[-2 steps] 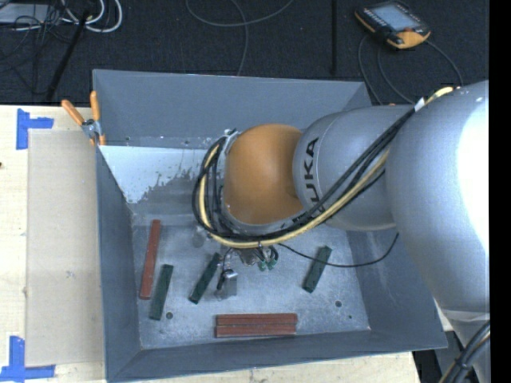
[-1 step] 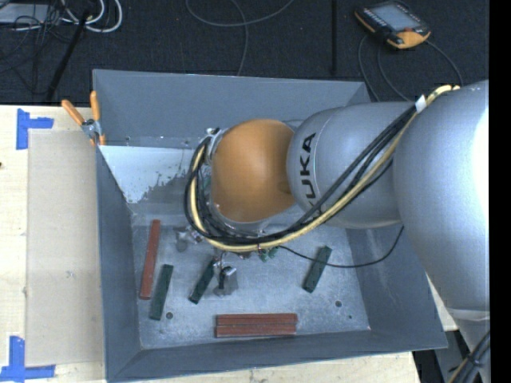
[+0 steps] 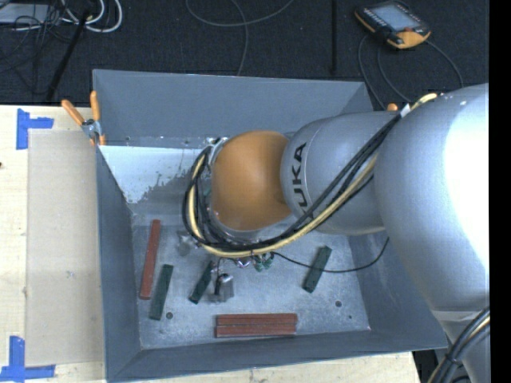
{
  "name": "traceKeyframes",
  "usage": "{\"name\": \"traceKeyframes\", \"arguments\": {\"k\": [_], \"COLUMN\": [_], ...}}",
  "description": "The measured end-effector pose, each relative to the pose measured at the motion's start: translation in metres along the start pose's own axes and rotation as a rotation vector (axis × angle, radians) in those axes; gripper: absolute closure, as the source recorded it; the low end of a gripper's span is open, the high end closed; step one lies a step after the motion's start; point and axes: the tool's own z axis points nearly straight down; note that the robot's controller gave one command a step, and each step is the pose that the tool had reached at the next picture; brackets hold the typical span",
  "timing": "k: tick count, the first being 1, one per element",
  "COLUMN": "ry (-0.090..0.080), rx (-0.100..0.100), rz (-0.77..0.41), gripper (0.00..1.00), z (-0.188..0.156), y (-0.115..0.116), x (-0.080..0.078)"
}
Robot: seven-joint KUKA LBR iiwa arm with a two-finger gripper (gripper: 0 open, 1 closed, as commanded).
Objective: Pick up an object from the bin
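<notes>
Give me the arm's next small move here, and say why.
Probably a slight shift toward the view's left, then down. The gripper hangs low at the bin's middle, just beside a small dark green bar lying slanted on the floor; the reddish-brown block by the view's lower wall lies further off.

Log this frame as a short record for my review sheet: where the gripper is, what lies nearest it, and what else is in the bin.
container: grey metal bin
gripper: gripper low over the floor, left of centre
nearest thing: short green bar, tilted, just left of the gripper
left side: left brown bar, with the left green bar beside it
front: front brown bar, lying crosswise
right side: right green bar, tilted, apart from the rest
</notes>
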Motion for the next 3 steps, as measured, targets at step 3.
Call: {"name": "traceKeyframes", "arguments": {"k": [3], "ry": [0.0], "rx": [-0.001], "rz": [-0.144], "gripper": [1.0], "z": [0.0051], "y": [-0.0031], "x": [0.0039]}}
